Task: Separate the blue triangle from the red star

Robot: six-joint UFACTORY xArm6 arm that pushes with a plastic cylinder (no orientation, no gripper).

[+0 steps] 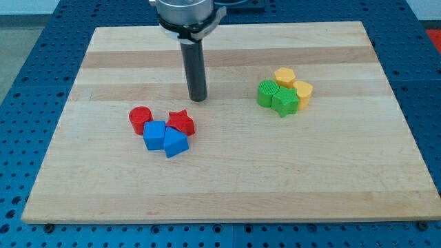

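Blue triangle (176,142): lower-left centre of tabletop (344,179), touching red star (182,122). My tip (198,98): above-right of star, apart. End effector: bare rod, nothing held. Step: approach. Next: wedge between pair.

Wooden surface (227,186) carrying two clusters: red cylinder (140,119), red star (182,122), blue cube (155,134), blue triangle (175,142); green blocks (278,97), yellow blocks (293,83)
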